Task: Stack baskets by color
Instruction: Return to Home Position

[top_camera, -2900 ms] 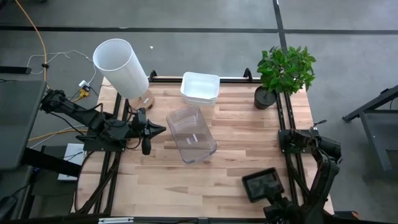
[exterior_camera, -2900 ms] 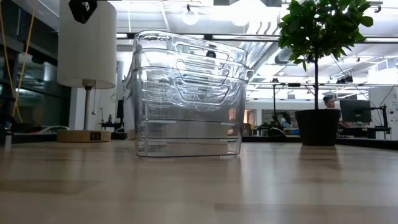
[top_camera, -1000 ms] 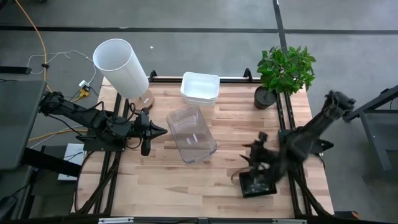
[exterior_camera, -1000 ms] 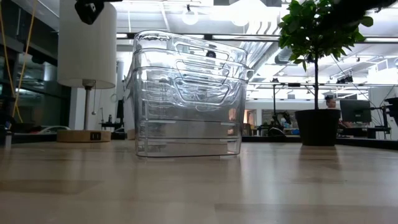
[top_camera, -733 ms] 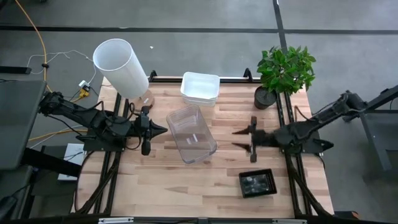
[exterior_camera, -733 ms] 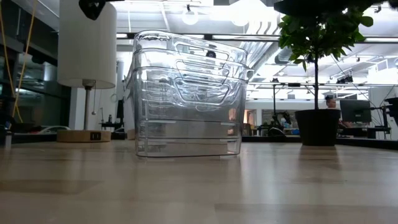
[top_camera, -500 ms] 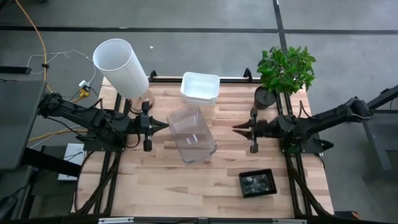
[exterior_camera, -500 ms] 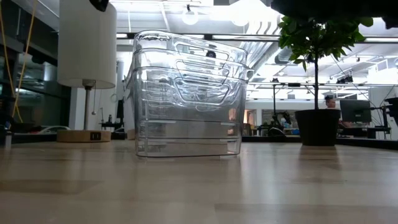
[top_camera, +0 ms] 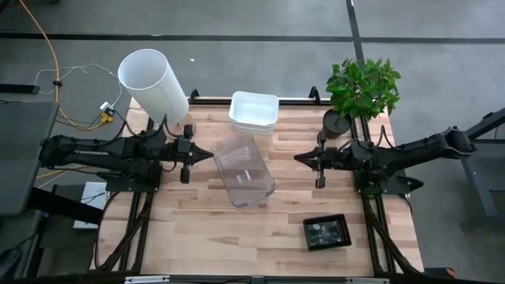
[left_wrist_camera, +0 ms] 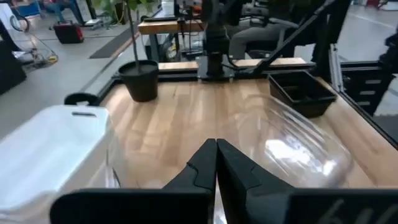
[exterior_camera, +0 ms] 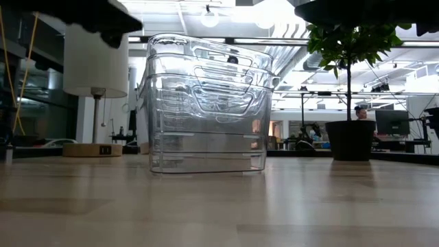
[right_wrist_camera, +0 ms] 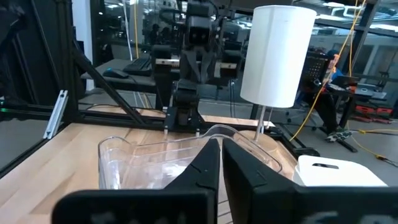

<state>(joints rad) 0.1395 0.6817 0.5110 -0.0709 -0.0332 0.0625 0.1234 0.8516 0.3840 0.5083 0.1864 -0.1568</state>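
Clear baskets (right_wrist_camera: 143, 158) beyond closed fingers (right_wrist_camera: 202, 171)

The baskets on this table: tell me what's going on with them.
Nothing is being handled. The left gripper and right gripper, both shut and empty, hover on either side of the clear baskets, stacked mid-table. The white baskets sit nested at the back edge, the black baskets near the right arm.
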